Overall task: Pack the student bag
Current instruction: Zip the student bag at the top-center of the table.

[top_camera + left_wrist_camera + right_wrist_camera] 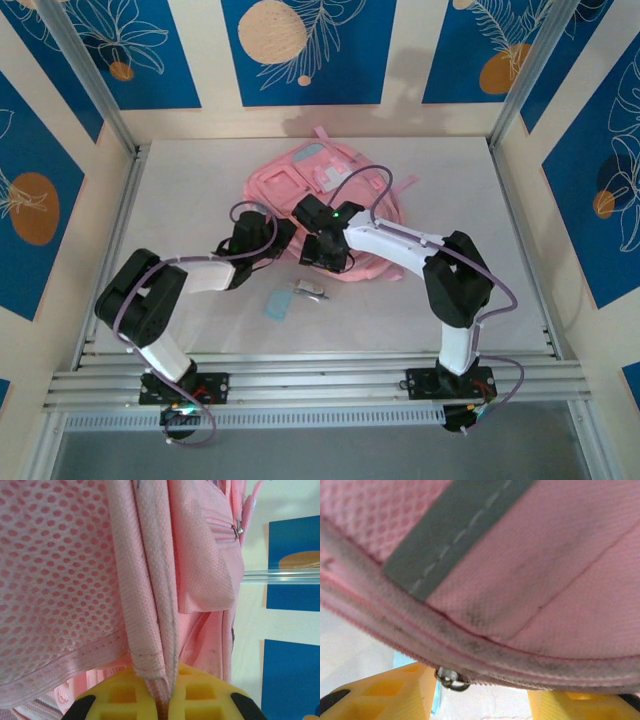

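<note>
At mid-table (190,210), the bag (335,185) lies slumped. It is judged soft, light and limp, so its stitched edges give the firmest hold. The left gripper (165,692) pinches a folded seam. The right gripper (480,702) stands spread beneath the zipper edge, holding nothing.

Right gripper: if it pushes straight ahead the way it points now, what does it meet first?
The student bag: its pink seamed edge spans the gap just ahead of the right gripper, with a metal ring by one finger. Depth is unclear, but contact looks close.

pink student bag (290,180), left claw (281,236), right claw (324,254) alongside
</note>
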Available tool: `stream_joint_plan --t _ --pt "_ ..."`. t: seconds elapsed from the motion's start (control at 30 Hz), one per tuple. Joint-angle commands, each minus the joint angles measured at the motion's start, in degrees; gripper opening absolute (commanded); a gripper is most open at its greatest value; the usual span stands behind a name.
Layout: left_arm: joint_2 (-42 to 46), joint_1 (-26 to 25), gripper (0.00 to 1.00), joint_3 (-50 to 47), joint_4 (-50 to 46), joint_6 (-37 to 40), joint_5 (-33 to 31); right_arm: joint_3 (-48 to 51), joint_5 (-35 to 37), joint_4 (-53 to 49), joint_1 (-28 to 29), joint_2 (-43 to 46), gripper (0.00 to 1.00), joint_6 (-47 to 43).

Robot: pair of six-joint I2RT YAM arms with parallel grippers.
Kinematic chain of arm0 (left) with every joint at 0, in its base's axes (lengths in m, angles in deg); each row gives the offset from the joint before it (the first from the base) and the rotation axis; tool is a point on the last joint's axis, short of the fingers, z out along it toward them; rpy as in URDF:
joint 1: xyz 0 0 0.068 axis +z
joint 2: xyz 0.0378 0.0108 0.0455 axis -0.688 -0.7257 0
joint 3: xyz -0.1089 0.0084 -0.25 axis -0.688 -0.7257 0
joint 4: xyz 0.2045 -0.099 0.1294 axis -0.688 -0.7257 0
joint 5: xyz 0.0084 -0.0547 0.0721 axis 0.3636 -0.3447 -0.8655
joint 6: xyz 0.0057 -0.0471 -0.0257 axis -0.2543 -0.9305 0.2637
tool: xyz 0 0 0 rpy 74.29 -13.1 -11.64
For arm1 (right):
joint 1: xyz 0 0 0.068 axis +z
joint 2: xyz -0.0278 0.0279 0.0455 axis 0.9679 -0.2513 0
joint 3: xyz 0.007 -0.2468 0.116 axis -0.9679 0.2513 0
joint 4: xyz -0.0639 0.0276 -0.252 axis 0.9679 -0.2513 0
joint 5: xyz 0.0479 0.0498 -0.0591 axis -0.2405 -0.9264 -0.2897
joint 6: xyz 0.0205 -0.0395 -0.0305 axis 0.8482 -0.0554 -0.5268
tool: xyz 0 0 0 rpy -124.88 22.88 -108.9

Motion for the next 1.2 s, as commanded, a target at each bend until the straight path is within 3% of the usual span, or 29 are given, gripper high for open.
stream_joint_plan --t 0.0,0.1,0.27,0.53,0.6,0.7,0.87,1.03,1.17 --pt "3.78 -1.90 0.00 -0.66 3.41 -1.63 0.98 -2.28 12.76 2.10 0.07 -2.44 0.52 2.65" --pt "4.91 -2.37 0.00 -0.80 2.62 -1.43 0.80 -2.89 17.28 0.32 0.79 -3.47 0.50 3.75" --pt "6.21 -2.35 0.00 -1.43 2.16 -1.23 -0.20 -0.26 22.34 0.24 1.28 -2.21 0.32 5.50" --pt "6.04 -2.37 0.00 -0.67 1.62 -1.51 0.62 2.02 22.20 4.42 0.29 -1.33 0.17 0.79" --pt "6.20 -2.37 0.00 -0.68 1.38 -1.64 0.72 1.79 22.13 3.57 -0.39 -2.03 0.19 0.39" --pt "6.71 -2.36 0.00 -0.47 0.88 -1.44 1.07 3.46 23.44 5.42 -0.67 -1.86 0.40 -1.09" --pt "7.12 -2.24 0.00 0.17 -0.32 -1.00 2.07 9.26 24.06 15.62 -1.72 -1.74 0.42 -5.94" --pt "7.29 -1.91 0.00 0.66 -2.05 0.08 2.57 13.50 21.73 23.88 -2.44 -0.03 0.22 -10.27" --pt "6.71 -0.49 0.00 0.89 -3.43 2.78 1.08 14.65 18.80 23.43 -3.40 3.47 0.04 -13.47"
